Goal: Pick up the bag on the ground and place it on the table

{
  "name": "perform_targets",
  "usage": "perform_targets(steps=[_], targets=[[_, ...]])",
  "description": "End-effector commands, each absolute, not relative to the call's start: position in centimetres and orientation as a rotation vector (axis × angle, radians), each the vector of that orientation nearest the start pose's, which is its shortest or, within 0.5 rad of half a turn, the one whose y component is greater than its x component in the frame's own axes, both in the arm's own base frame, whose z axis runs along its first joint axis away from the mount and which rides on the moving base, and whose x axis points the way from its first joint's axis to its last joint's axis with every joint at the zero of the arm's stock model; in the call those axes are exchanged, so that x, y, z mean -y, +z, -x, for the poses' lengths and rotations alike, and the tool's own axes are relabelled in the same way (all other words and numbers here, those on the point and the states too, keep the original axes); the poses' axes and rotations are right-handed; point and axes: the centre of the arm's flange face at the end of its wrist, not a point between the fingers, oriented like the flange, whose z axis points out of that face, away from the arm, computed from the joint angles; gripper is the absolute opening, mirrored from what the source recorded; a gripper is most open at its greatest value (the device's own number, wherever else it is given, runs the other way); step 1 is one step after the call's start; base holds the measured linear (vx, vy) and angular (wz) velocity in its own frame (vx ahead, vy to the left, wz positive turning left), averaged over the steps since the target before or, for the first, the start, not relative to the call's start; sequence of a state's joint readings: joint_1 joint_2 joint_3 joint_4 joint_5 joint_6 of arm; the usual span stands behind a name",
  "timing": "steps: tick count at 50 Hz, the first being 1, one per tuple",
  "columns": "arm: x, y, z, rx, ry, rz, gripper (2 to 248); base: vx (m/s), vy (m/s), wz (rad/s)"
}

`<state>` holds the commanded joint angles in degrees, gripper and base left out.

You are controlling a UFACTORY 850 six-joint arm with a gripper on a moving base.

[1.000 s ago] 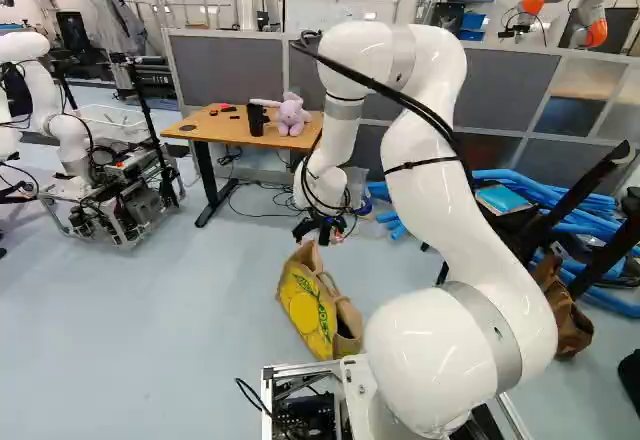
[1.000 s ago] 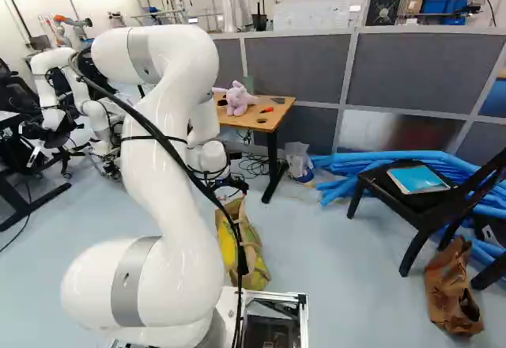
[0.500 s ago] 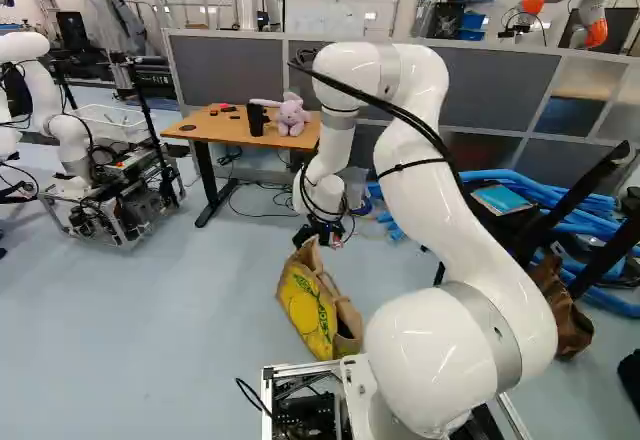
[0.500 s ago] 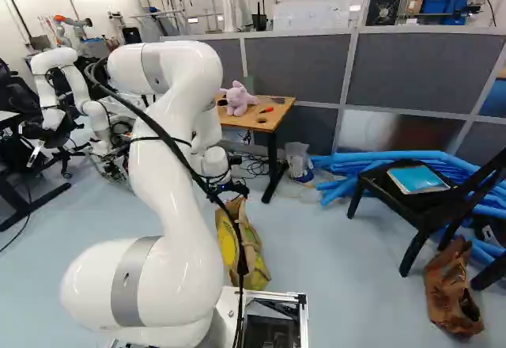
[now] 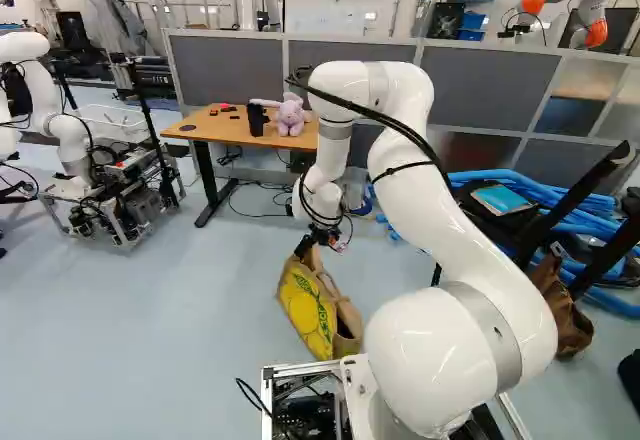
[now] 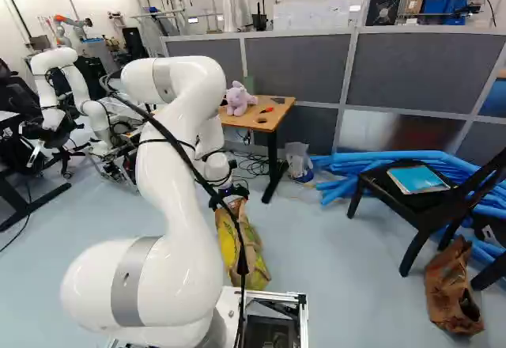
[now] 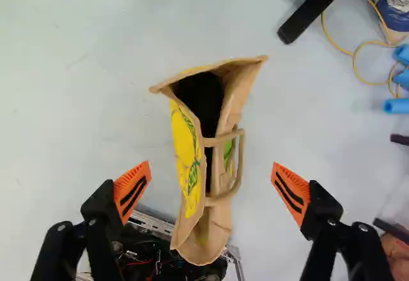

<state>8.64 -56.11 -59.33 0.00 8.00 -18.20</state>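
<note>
The jaws are wide open — the brown and yellow bag (image 7: 186,159) shows between them, apart from both sides.

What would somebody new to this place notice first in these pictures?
Most likely the big white arm, sweeping up right of the middle of the left base view. Next come the yellow-and-brown bag standing on the floor below its open gripper, and the pink plush toy on the wooden table beyond.
</note>
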Motion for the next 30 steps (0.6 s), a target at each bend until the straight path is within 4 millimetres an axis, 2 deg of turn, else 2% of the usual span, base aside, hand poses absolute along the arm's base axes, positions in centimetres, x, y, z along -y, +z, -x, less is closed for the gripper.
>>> perform_targets(steps=[30], targets=[[-7.8, 3.2, -51.6, 0.742, -0.257, 3.057, 247, 0.0, 0.0, 0.0]])
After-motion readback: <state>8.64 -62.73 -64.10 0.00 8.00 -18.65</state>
